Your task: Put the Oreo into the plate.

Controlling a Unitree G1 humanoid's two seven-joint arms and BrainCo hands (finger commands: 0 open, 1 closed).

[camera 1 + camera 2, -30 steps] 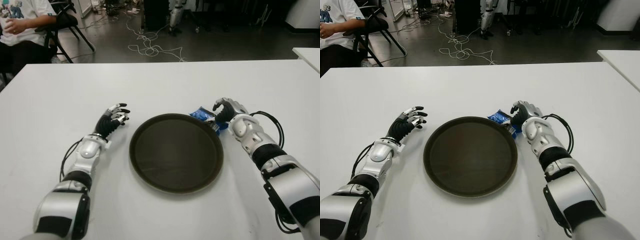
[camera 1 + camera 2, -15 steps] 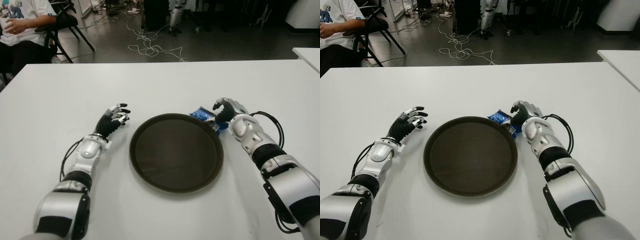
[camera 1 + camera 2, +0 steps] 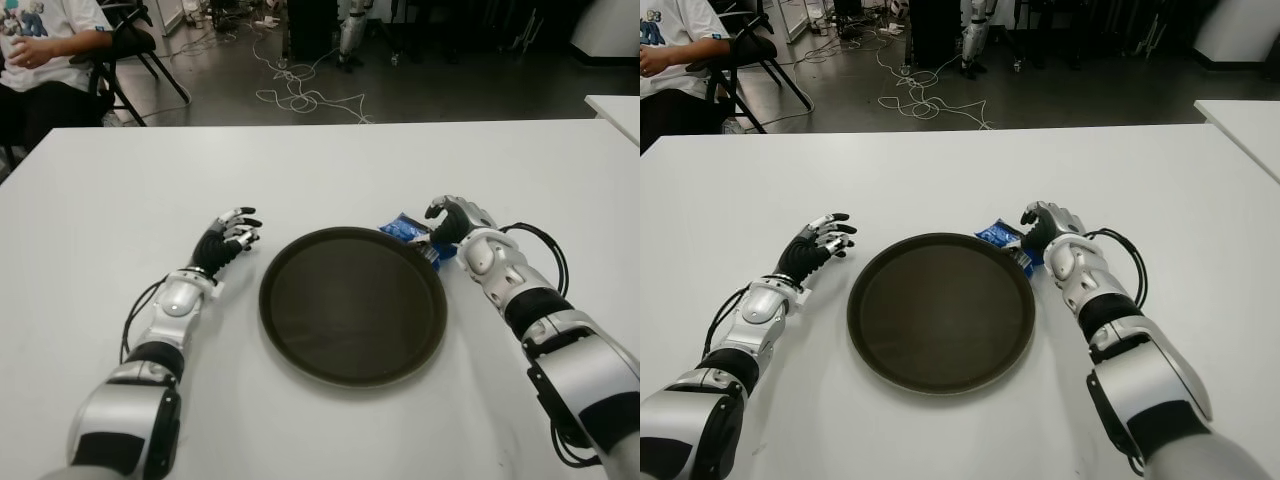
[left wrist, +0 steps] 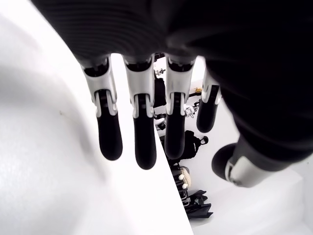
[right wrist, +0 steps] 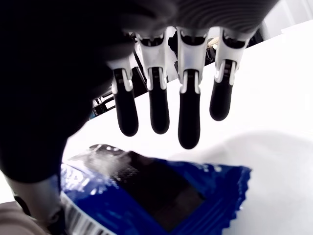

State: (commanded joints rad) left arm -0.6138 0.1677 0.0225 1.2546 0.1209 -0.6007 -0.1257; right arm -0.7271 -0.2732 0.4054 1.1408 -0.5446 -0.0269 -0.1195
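The Oreo, a blue packet (image 3: pixel 404 228), lies on the white table (image 3: pixel 330 170) against the far right rim of the round dark plate (image 3: pixel 350 310). My right hand (image 3: pixel 444 218) hovers over the packet's right end. In the right wrist view its fingers (image 5: pixel 188 122) stretch out straight above the Oreo packet (image 5: pixel 161 191) without closing on it, and the thumb sits low beside the wrapper. My left hand (image 3: pixel 232 232) shows just left of the plate, its fingers (image 4: pixel 139 132) relaxed and holding nothing. Nothing lies in the plate.
A seated person (image 3: pixel 45 45) and a black chair (image 3: pixel 130 45) are beyond the table's far left corner. Loose cables (image 3: pixel 300 95) trail on the floor behind the table. A second white table's corner (image 3: pixel 615 105) shows at the far right.
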